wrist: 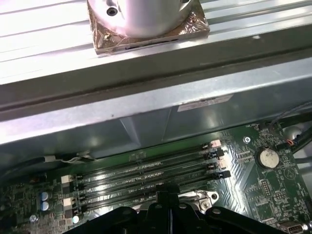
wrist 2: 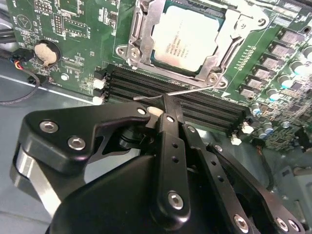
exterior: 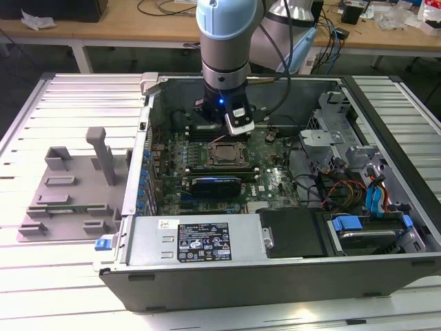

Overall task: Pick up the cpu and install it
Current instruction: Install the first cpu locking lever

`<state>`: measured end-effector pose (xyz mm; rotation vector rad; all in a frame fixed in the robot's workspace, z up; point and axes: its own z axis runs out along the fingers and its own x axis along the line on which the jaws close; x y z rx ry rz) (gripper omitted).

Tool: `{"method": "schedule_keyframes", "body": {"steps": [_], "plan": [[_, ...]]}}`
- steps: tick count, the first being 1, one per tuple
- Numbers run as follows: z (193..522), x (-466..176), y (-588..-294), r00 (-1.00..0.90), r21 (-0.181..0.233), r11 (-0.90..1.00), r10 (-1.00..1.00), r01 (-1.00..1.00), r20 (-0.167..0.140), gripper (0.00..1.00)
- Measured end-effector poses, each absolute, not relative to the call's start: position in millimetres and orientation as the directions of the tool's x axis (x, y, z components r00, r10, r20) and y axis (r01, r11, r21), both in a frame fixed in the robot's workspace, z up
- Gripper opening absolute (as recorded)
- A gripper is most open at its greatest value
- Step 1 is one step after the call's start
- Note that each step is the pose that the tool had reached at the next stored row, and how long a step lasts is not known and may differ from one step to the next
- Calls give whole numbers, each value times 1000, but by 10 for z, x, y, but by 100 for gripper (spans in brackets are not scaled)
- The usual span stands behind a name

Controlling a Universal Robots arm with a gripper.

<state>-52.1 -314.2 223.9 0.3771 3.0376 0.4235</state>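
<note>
motherboard [wrist 2: 73, 29] carries the seated cpu [wrist 2: 187, 36] in second wrist view.

1. You see the cpu [wrist 2: 187, 41] cut off by the second wrist view's edge.
2. You can tell that the jaws are shut; the gripper's [wrist 2: 165, 105] tips are visible.

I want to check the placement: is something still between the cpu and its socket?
Nothing visible does. The cpu already lies inside the socket frame in the second wrist view. The gripper is beside it, over the memory slots.
</note>
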Motion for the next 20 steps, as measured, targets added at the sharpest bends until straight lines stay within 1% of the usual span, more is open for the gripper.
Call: {"method": "schedule_keyframes", "body": {"steps": [11,20], "plan": [[2167,-507,-3139,-964,269,930,264,250,-19,11],[2116,-504,-3137,-920,260,891,391,373,-22,11]]}}
